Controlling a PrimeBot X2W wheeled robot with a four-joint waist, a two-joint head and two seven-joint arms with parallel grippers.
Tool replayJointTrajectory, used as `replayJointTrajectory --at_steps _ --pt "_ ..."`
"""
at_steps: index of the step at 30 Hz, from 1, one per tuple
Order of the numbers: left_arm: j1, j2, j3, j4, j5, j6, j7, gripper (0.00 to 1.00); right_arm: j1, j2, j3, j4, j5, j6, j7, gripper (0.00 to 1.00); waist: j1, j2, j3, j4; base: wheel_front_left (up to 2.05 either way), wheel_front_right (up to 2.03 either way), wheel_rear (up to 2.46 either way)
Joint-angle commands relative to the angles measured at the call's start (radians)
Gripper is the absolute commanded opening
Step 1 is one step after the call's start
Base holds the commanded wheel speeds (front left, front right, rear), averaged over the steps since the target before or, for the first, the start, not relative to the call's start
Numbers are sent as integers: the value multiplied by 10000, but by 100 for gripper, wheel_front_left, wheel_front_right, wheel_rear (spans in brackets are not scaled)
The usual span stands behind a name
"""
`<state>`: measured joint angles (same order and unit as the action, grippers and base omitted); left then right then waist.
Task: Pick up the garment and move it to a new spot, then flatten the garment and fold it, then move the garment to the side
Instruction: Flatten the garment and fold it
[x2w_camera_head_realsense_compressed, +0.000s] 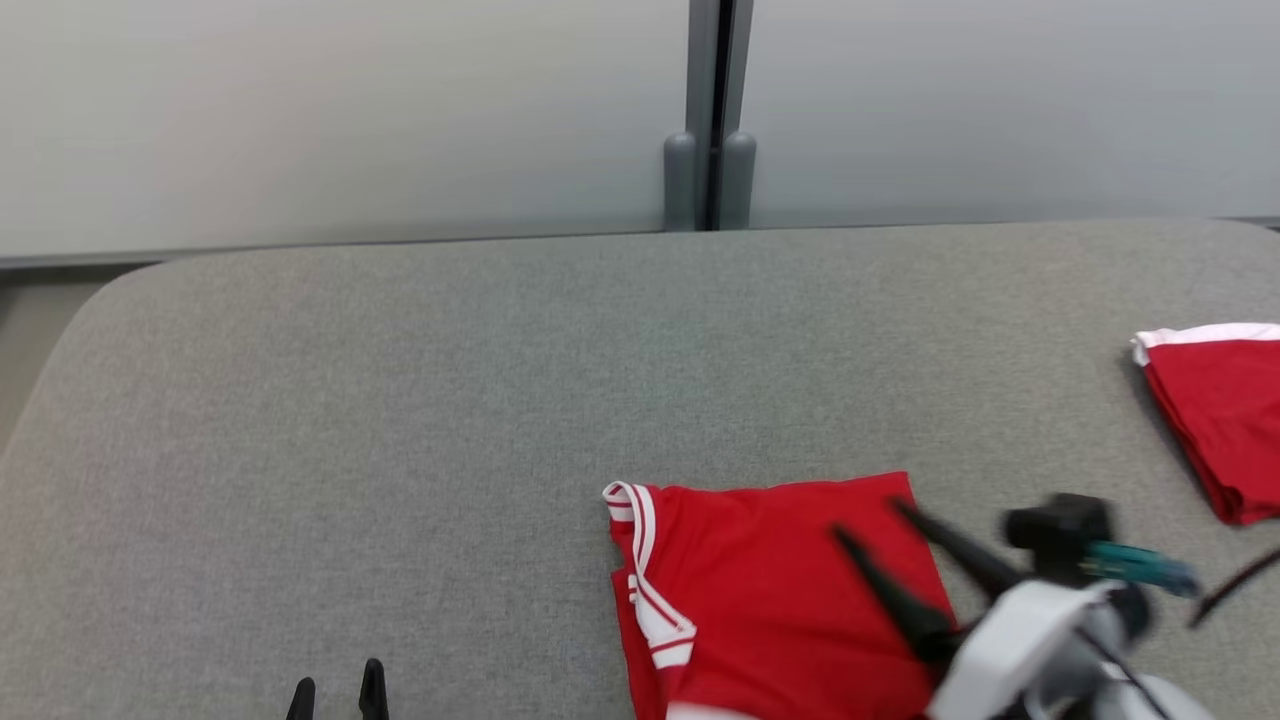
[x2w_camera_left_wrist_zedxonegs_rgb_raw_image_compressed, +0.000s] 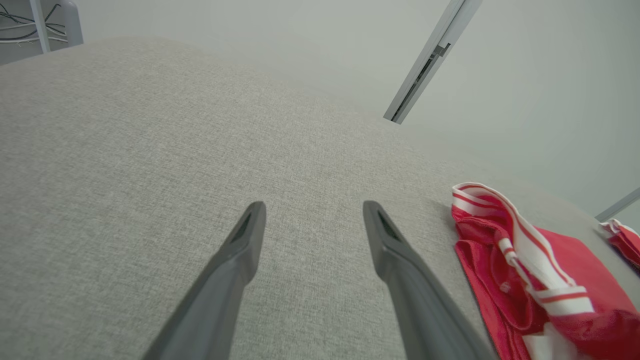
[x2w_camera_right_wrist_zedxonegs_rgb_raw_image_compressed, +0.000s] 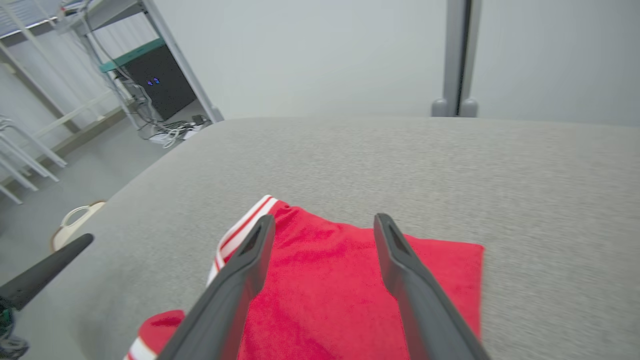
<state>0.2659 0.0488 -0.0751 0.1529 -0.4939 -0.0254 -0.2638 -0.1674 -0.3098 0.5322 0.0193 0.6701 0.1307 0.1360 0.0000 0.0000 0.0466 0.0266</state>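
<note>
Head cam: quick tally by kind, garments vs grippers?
Garments: 2 (folded red garment, second red garment at the right edge)
Grippers: 2 (left gripper, right gripper)
Total: 4

The red garment (x2w_camera_head_realsense_compressed: 780, 590) is being cut off by the picture's bottom edge; the right gripper (x2w_camera_head_realsense_compressed: 867, 518) is showing blurred.
</note>
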Motion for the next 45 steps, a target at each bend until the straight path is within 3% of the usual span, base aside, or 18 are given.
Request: replayJointTrajectory --at_steps 1,7,12,20,27,28,29,30,31,35,39,45 --pt "79 36 58 -48 40 -27 -4 100 272 -202 -174 -63 -205 1 -192 100 0 0 -248 -153 0 0 0" --pt "277 37 122 -221 -137 48 -1 100 1693 -848 -2782 270 -1991 2 -1798 100 0 0 -693 -338 0 0 0" --pt "222 39 0 -183 -184 84 -1 100 2471 -404 -4246 1292 -3151 2 -3363 100 0 0 -854 -331 0 0 0" --pt "92 37 -15 -72 -186 -7 -1 100 3014 234 -4958 2448 -4285 1 -4025 100 0 0 -941 -261 0 0 0" --pt "44 37 187 -20 -46 -109 -1 100 2959 594 -5138 2125 -4651 1 -4024 100 0 0 -902 -261 0 0 0" --pt "25 37 203 -13 -30 -128 -1 100 2884 623 -4997 2066 -4697 1 -4025 71 0 0 -892 -261 0 0 0" --pt "2 37 218 -10 -12 -143 -1 100 2776 651 -4809 1992 -4731 1 -4025 32 0 0 -879 -261 0 0 0" --pt "-19 37 227 -9 0 -152 -1 100 2663 685 -4561 1987 -4722 1 -4024 8 0 0 -865 -259 0 0 0" --pt "-40 39 223 -11 8 -162 -1 100 2554 723 -4189 2066 -4720 1 -4020 0 0 0 -851 -253 0 0 0" --pt "-179 37 129 -61 24 -161 -1 100 1507 874 -2413 2565 -4899 2 -3858 0 0 0 -676 -230 0 0 0" --pt "-449 39 -102 -63 108 -176 -1 100 -221 1473 -1105 3488 -5087 -1 -3310 0 0 0 -208 -159 0 0 0" --pt "-1143 39 -530 86 193 -271 -1 100 -2407 2320 -374 5538 -5317 -1 -3080 0 0 0 554 289 0 0 0"
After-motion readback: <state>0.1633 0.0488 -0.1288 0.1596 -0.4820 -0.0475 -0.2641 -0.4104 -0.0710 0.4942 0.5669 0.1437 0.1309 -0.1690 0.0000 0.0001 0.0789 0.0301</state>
